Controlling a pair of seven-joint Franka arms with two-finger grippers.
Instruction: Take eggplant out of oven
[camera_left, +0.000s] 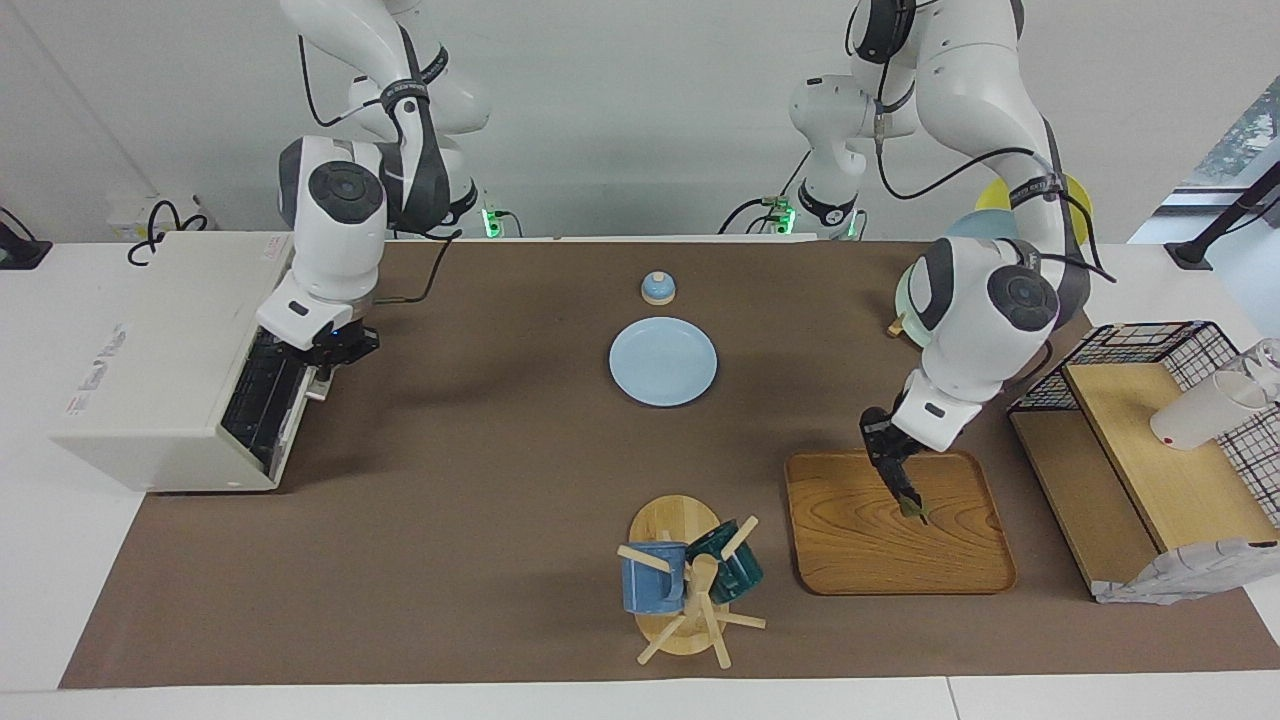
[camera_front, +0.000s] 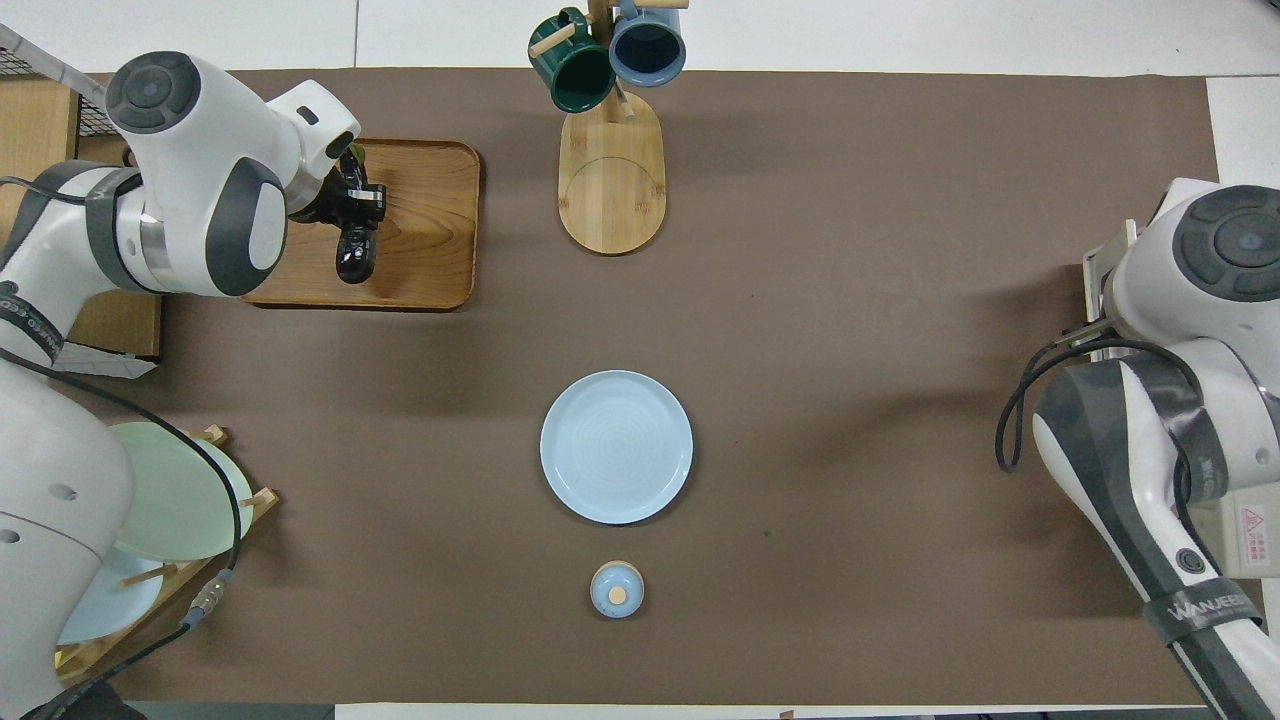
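The slim dark eggplant (camera_left: 905, 490) is held about level, its stem end away from the robots, just above the wooden tray (camera_left: 900, 560). My left gripper (camera_left: 885, 450) is shut around its middle. From overhead, the eggplant (camera_front: 356, 258) and the left gripper (camera_front: 352, 205) lie over the tray (camera_front: 430, 230). The cream-white oven (camera_left: 160, 350) stands at the right arm's end of the table, its dark glass door (camera_left: 262, 400) swung up almost shut. My right gripper (camera_left: 330, 348) is shut and sits at the door's top edge. Overhead, the right arm hides that gripper.
A light blue plate (camera_left: 663, 361) lies mid-table, with a small blue lidded pot (camera_left: 657, 288) nearer the robots. A mug tree (camera_left: 690, 590) with two mugs stands beside the tray. A plate rack (camera_front: 170, 500) and a wire-and-wood shelf (camera_left: 1150, 440) occupy the left arm's end.
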